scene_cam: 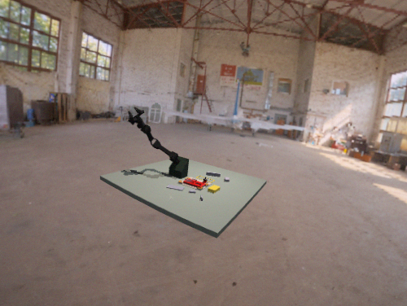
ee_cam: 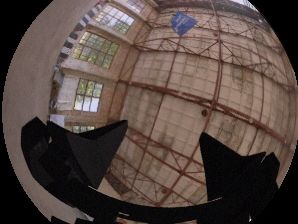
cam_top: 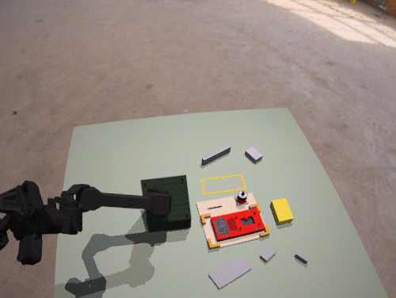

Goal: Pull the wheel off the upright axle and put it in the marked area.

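Note:
The wheel (cam_top: 242, 195) (scene_cam: 205, 179) is small and dark with a pale hub. It sits at the back right of a beige board (cam_top: 227, 203); the axle under it is too small to make out. The marked area (cam_top: 222, 177) is a yellow outline on the table just behind the board. My gripper (scene_cam: 137, 110) (ee_cam: 165, 131) is open and empty, raised high at the left, far from the wheel. The wrist view looks up at the roof and shows neither wheel nor table.
A red car chassis (cam_top: 234, 225) lies on the board between orange corner pieces. A yellow block (cam_top: 281, 211) (scene_cam: 213, 188) stands to the right. Grey blocks lie behind (cam_top: 216, 155) and in front (cam_top: 230, 272). The arm's dark base box (cam_top: 178, 190) (scene_cam: 179, 168) is left of the board.

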Robot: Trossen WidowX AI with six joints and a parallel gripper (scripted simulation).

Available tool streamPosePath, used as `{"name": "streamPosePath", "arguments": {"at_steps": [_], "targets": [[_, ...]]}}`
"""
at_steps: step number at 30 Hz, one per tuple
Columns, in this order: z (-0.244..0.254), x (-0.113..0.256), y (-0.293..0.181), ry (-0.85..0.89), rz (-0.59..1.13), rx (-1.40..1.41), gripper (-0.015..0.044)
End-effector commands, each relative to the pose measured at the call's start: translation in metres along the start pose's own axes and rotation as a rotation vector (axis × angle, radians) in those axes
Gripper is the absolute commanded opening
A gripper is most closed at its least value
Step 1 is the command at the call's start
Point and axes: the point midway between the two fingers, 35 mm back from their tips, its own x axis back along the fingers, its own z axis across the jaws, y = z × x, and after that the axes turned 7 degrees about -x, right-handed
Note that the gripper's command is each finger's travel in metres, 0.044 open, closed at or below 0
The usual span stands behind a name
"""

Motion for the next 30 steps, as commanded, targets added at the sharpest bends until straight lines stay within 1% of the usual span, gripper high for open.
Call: {"name": "streamPosePath", "arguments": {"at_steps": [1, 4, 10, 19, 24, 30], "targets": [[-0.001, 0.0, 0.001, -0.001, -0.002, -0.001, 0.0374], [-0.008, 0.0, 0.014, -0.016, -0.033, -0.01, 0.03], [-0.045, 0.004, 0.07, -0.089, -0.17, -0.052, 0.03], [-0.11, 0.027, 0.144, -0.212, -0.38, -0.104, 0.03], [-0.146, 0.046, 0.184, -0.284, -0.503, -0.122, 0.03], [-0.191, 0.077, 0.229, -0.38, -0.652, -0.14, 0.03]]}}
